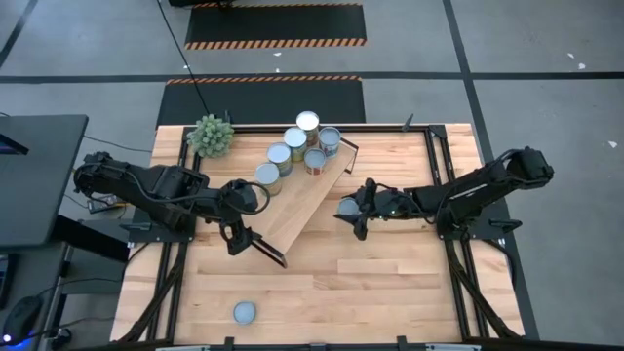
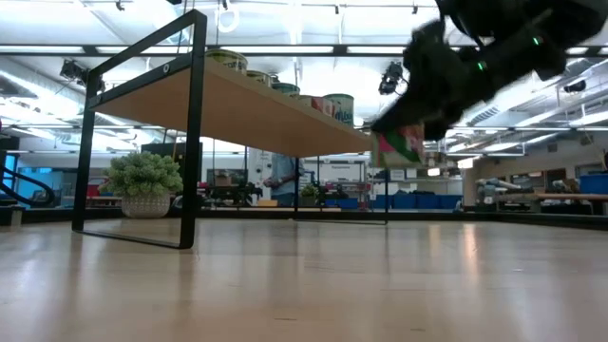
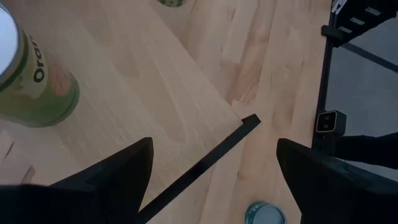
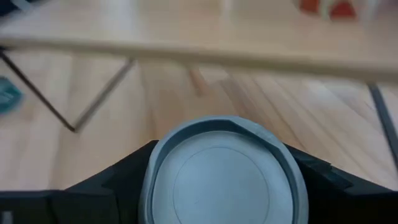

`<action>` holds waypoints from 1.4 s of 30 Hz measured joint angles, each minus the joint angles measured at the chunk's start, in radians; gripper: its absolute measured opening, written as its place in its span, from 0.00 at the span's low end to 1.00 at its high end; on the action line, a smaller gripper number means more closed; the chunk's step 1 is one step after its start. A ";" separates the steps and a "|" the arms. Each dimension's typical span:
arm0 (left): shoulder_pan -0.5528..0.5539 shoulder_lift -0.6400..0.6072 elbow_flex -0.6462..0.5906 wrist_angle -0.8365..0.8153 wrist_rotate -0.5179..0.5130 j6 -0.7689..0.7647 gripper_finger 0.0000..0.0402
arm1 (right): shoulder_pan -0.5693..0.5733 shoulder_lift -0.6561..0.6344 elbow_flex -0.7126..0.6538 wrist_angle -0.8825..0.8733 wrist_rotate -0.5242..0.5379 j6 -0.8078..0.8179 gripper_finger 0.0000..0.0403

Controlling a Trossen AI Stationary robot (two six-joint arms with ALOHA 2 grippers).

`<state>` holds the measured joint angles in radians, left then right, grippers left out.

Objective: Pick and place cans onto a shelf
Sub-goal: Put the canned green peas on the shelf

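A butcher-block table (image 1: 390, 283) stands on a grey floor with striped hazard mats beyond its far edge; the low view looks across it into a bright workshop with ceiling lights and blue bins. The shelf (image 1: 310, 200), a light-wood board on thin black frame ends, lies diagonally across the tabletop. Six cans (image 1: 297, 148) cluster on its far end, beside a spiky green plant (image 1: 211, 136) at the table's back-left corner.

The right gripper (image 1: 347, 209) hangs just off the shelf's long edge, its fingers closed around a grey-topped can (image 4: 222, 171) held clear of the tabletop. The left gripper (image 1: 237, 237) hovers over the shelf's near end, fingers spread wide with nothing between them; a green-labelled can (image 3: 34, 78) stands on the board just ahead of it.

Bare wood stretches open in front of both grippers. One more can (image 1: 244, 312) stands alone near the table's front edge, well apart from either gripper.

In the low view the right gripper is a dark blur. The held can's label is hard to read.
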<state>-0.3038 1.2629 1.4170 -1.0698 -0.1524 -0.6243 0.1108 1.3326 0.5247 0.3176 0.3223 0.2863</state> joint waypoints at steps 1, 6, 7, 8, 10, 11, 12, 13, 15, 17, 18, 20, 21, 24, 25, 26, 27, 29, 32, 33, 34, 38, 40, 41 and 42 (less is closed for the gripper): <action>0.000 0.000 0.000 0.001 0.000 0.000 0.86 | 0.000 -0.002 0.023 -0.016 -0.012 -0.002 0.72; 0.000 0.000 0.000 0.004 0.000 -0.004 0.86 | 0.000 -0.007 0.160 -0.156 -0.061 -0.017 0.73; 0.000 0.000 0.000 0.004 0.000 -0.012 0.86 | 0.000 -0.007 0.188 -0.173 -0.067 -0.024 0.72; 0.000 0.000 0.000 0.005 0.001 -0.019 0.86 | 0.000 -0.007 0.215 -0.187 -0.067 -0.029 0.72; 0.000 0.000 0.000 0.005 0.001 -0.020 0.86 | -0.001 -0.007 0.255 -0.205 -0.067 -0.033 0.72; 0.000 0.000 0.000 0.005 0.000 -0.020 0.86 | -0.003 -0.007 0.269 -0.212 -0.067 -0.036 0.73; 0.000 0.000 0.000 0.005 0.000 -0.020 0.86 | -0.006 -0.007 0.282 -0.215 -0.069 -0.042 0.73; 0.000 0.000 0.000 0.005 0.001 -0.020 0.86 | -0.010 -0.007 0.294 -0.216 -0.074 -0.050 0.73; 0.000 0.000 0.000 0.005 0.001 -0.019 0.86 | -0.021 -0.007 0.317 -0.212 -0.075 -0.062 0.73; 0.000 0.000 0.000 0.005 0.000 -0.014 0.86 | -0.034 0.005 0.343 -0.212 -0.076 -0.081 0.73; 0.000 0.000 0.000 0.005 0.000 -0.011 0.86 | -0.041 0.011 0.357 -0.212 -0.081 -0.096 0.73; 0.000 0.000 0.000 0.005 -0.005 -0.011 0.86 | -0.054 0.037 0.384 -0.202 -0.082 -0.119 0.73; 0.000 0.000 0.000 0.006 -0.008 -0.007 0.86 | -0.060 0.054 0.401 -0.190 -0.083 -0.127 0.73; 0.000 0.000 -0.001 0.008 -0.011 0.003 0.86 | -0.079 0.119 0.451 -0.176 -0.091 -0.153 0.73; 0.000 0.000 -0.001 0.008 -0.010 0.002 0.86 | -0.087 0.145 0.472 -0.170 -0.097 -0.161 0.73; 0.000 0.000 -0.001 0.008 -0.011 0.003 0.86 | -0.094 0.167 0.493 -0.169 -0.105 -0.170 0.73; 0.000 0.000 -0.001 0.008 -0.011 0.003 0.86 | -0.101 0.190 0.512 -0.172 -0.113 -0.180 0.73; 0.000 0.000 -0.001 0.005 -0.010 0.004 0.86 | -0.114 0.236 0.552 -0.165 -0.119 -0.190 0.73; 0.000 0.000 -0.001 0.005 -0.011 0.008 0.86 | -0.135 0.293 0.594 -0.168 -0.141 -0.200 0.73; 0.000 0.000 -0.001 0.004 -0.010 0.008 0.86 | -0.141 0.305 0.602 -0.173 -0.154 -0.201 0.73; 0.000 0.000 -0.001 0.004 -0.011 0.008 0.86 | -0.147 0.316 0.609 -0.172 -0.167 -0.201 0.73; 0.000 0.000 -0.001 0.004 -0.011 0.013 0.86 | -0.164 0.340 0.618 -0.184 -0.193 -0.201 0.73; 0.000 0.000 -0.001 0.004 -0.010 0.013 0.86 | -0.168 0.344 0.621 -0.176 -0.194 -0.201 0.73; 0.000 0.000 -0.001 0.004 -0.010 0.016 0.86 | -0.169 0.342 0.620 -0.193 -0.194 -0.202 0.74; 0.000 0.000 -0.001 0.004 -0.010 0.017 0.86 | -0.169 0.343 0.620 -0.201 -0.195 -0.206 0.75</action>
<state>-0.3038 1.2629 1.4162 -1.0660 -0.1628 -0.6077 -0.0578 1.6760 1.1442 0.1169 0.1276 0.0806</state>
